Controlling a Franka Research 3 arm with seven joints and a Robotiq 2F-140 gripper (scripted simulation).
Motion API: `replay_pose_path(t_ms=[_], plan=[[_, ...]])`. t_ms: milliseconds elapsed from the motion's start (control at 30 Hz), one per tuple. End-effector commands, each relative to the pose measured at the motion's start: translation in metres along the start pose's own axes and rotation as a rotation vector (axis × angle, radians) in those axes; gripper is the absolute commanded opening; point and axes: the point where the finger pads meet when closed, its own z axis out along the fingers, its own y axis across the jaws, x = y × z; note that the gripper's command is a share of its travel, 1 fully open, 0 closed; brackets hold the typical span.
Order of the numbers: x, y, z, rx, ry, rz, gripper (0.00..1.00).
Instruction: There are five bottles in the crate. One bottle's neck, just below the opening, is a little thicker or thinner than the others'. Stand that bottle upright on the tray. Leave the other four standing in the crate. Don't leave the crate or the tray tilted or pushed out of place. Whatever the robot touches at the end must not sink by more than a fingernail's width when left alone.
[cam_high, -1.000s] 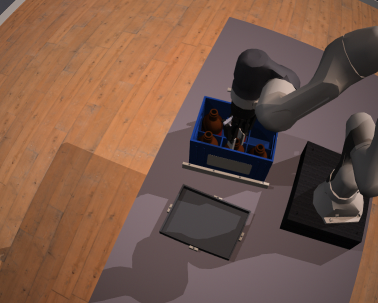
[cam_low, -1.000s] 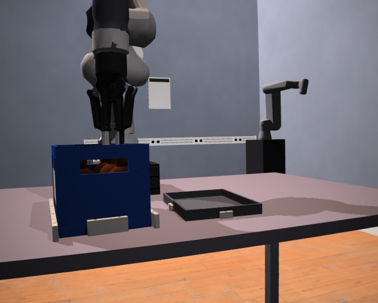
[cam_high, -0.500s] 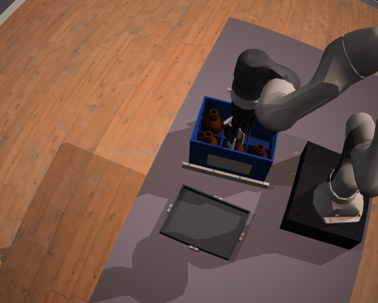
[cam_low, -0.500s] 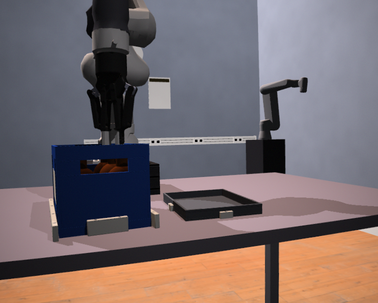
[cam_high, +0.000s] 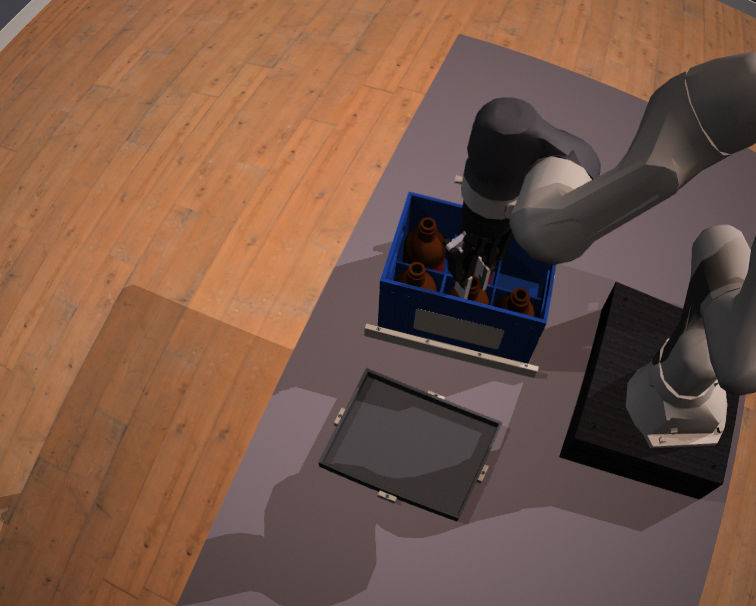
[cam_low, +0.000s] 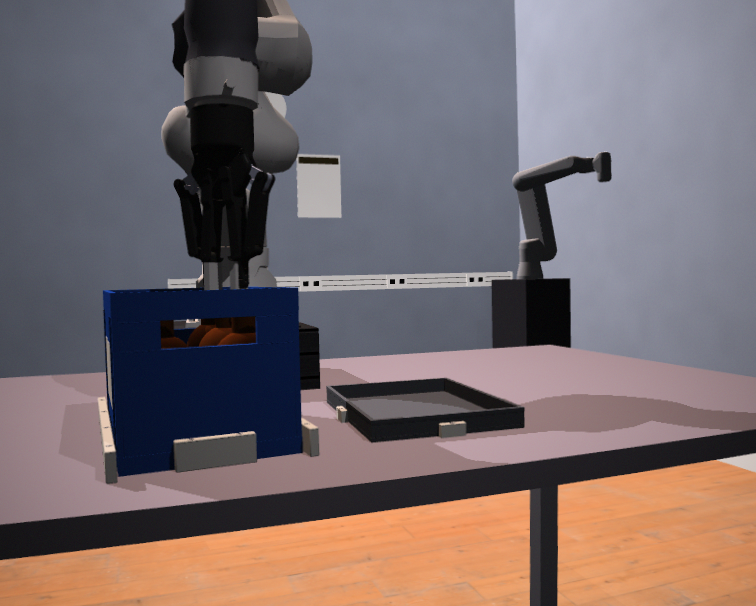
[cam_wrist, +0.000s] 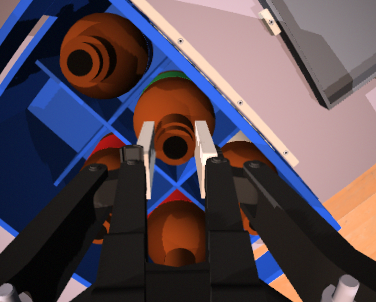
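The blue crate (cam_high: 394, 303) (cam_low: 201, 391) stands level with amber bottles inside. My gripper (cam_high: 474, 287) (cam_low: 225, 285) (cam_wrist: 174, 138) points down over it, its pads closed in against both sides of the neck of the green-marked bottle (cam_high: 479, 295) (cam_wrist: 174, 100). That bottle stands upright in a middle compartment beside the tray-side wall. Another bottle (cam_high: 518, 304) (cam_wrist: 125, 55) stands in the corner to one side, and a bottle (cam_high: 416, 276) with a white mark on the other. A far-row bottle (cam_high: 425, 243) is also visible; the fifth is mostly hidden. Neck differences cannot be told. The dark tray (cam_high: 403, 441) (cam_low: 410, 404) is empty.
One crate compartment is empty. Pale strips (cam_high: 451, 350) (cam_low: 214, 451) stand around the crate's base, and small blocks (cam_high: 386, 496) (cam_low: 451, 429) flank the tray. A black pedestal (cam_high: 605, 378) with a second arm (cam_high: 681, 391) stands right of them in the top view.
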Motion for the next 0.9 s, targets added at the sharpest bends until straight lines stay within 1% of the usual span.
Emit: replay_pose_path(t_ms=[0, 367, 400, 867], plan=[[0.0011, -0.0005, 0.0013, -0.001, 0.003, -0.001, 0.1], [0.0011, -0.0005, 0.0013, -0.001, 0.003, -0.001, 0.1], [0.0011, -0.0005, 0.0013, -0.001, 0.003, -0.001, 0.44], [0.0011, -0.0005, 0.0013, -0.001, 0.003, -0.001, 0.44]])
